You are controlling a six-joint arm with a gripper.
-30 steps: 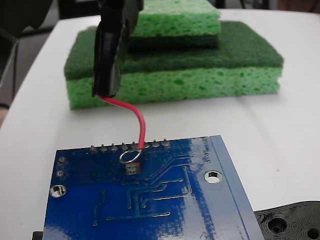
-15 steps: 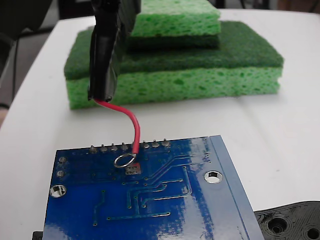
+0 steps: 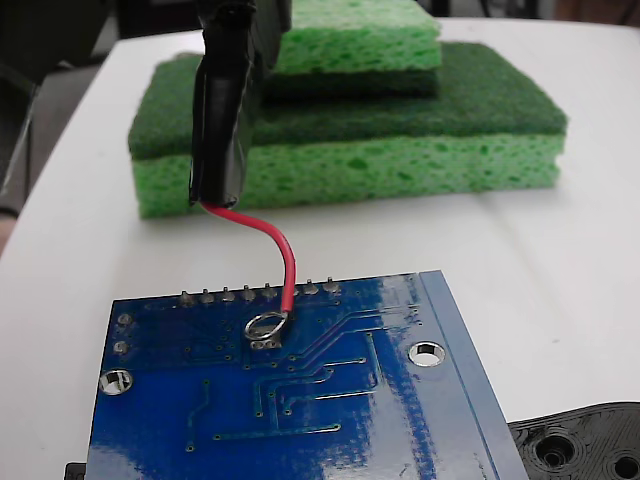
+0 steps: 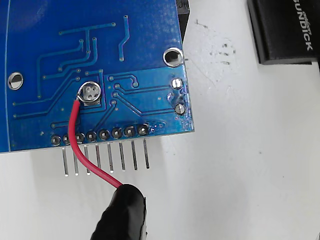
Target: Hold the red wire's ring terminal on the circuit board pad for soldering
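The blue circuit board (image 3: 330, 420) lies at the near edge of the white table, and the wrist view looks down on it (image 4: 50, 45). The red wire (image 3: 285, 265) curves down from the black fingertips of my gripper, which reaches in from the top edge. The gripper is shut on the wire, and its fingers are in view. The silver ring terminal (image 3: 266, 325) rests on the board over the square pad (image 3: 264, 343). In the wrist view the ring terminal (image 4: 81, 91) encircles the pad (image 4: 91, 91), whose tiny holes show inside the loop.
Stacked green sponges (image 3: 400, 130) stand behind the board. A black plastic part with holes (image 3: 590, 445) lies at the lower right. In the wrist view, header pins (image 4: 105, 157) jut from the board edge and a black box (image 4: 282, 27) sits at the upper right.
The gripper and wire swung left, then back right. The ring slid from left of the pad onto it.
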